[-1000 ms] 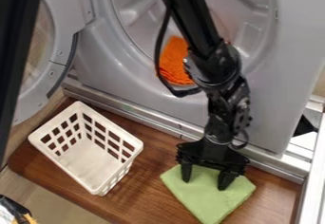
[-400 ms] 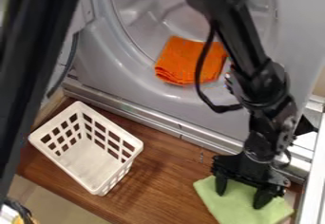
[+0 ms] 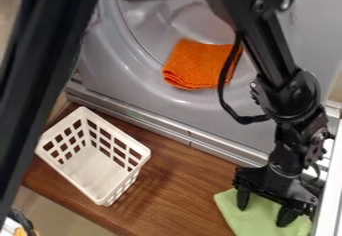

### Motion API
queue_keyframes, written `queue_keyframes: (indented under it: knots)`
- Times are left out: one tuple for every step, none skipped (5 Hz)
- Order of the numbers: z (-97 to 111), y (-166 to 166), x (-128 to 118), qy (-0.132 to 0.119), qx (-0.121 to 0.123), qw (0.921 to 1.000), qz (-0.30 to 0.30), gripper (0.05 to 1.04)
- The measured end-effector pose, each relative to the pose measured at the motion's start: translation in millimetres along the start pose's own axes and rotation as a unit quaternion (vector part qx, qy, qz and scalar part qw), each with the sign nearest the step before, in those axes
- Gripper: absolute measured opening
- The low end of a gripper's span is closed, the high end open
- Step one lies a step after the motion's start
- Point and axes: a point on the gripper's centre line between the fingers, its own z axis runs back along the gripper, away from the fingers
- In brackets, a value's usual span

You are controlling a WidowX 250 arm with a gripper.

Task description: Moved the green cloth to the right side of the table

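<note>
The black gripper point(image 3: 264, 210) is low at the lower right of the wooden table, its two fingers spread apart with their tips down on the green cloth point(image 3: 255, 223). The cloth lies flat at the table's right side, near the metal edge. Its upper right part is hidden under the gripper, and its lower part is cut off by the view's bottom edge.
A white plastic basket point(image 3: 100, 200) stands on the left of the wooden table point(image 3: 180, 195). Behind is a grey machine with a round opening, an orange cloth point(image 3: 197, 65) at its lip. A white rail point(image 3: 330, 195) borders the right.
The gripper has moved right and slightly down, and the green cloth has slid the same way beneath it. More of the orange cloth is uncovered by the arm.
</note>
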Motion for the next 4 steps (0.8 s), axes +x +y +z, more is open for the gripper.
queue_keyframes:
  knots:
    - [2, 0, -8, 0.004, 0.017, 0.9998, -0.012, 0.999]
    - [15, 5, -15, 0.000, 0.026, 0.9997, -0.004, 0.999]
    - [34, 8, -12, -0.019, 0.031, 0.9992, 0.018, 0.999]
    - [47, 12, -17, -0.028, 0.027, 0.9988, 0.028, 0.999]
